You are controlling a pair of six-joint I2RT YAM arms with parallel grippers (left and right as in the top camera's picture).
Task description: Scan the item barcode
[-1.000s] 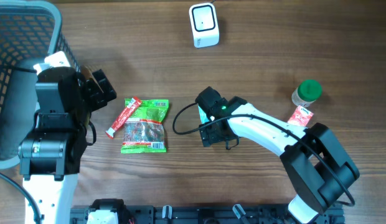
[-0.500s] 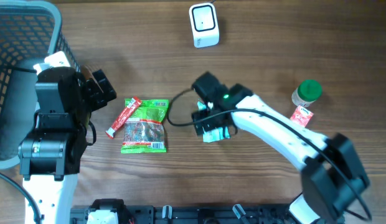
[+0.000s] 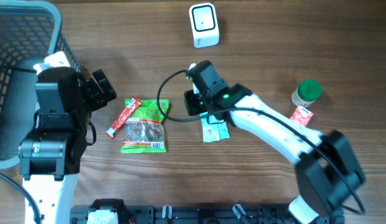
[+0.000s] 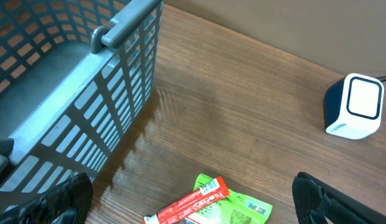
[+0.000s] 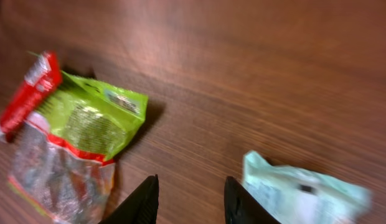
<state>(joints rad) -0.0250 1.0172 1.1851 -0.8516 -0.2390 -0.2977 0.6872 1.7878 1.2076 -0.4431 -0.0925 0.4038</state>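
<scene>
A white barcode scanner [image 3: 203,25] [image 4: 355,107] stands at the table's far edge. A pale green packet [image 3: 215,131] [image 5: 305,190] lies flat on the wood, free of any grip. My right gripper [image 3: 194,103] [image 5: 190,180] hovers just left of and beyond it, open by a narrow gap, with only bare table between its fingers. Further left lie a green snack bag [image 3: 145,126] [image 5: 87,124] [image 4: 243,208] and a red stick packet [image 3: 122,117] [image 4: 187,204]. My left gripper [image 3: 103,87] [image 4: 190,186] stands wide open near them, empty.
A grey mesh basket [image 3: 18,37] [image 4: 75,106] fills the far left. At the right stand a green-capped bottle [image 3: 307,92] and a small red sachet [image 3: 300,116]. The right arm's black cable loops over the table beside the snack bag.
The right gripper moved up and left toward the snack bag with its jaws narrowing. The left arm stayed still.
</scene>
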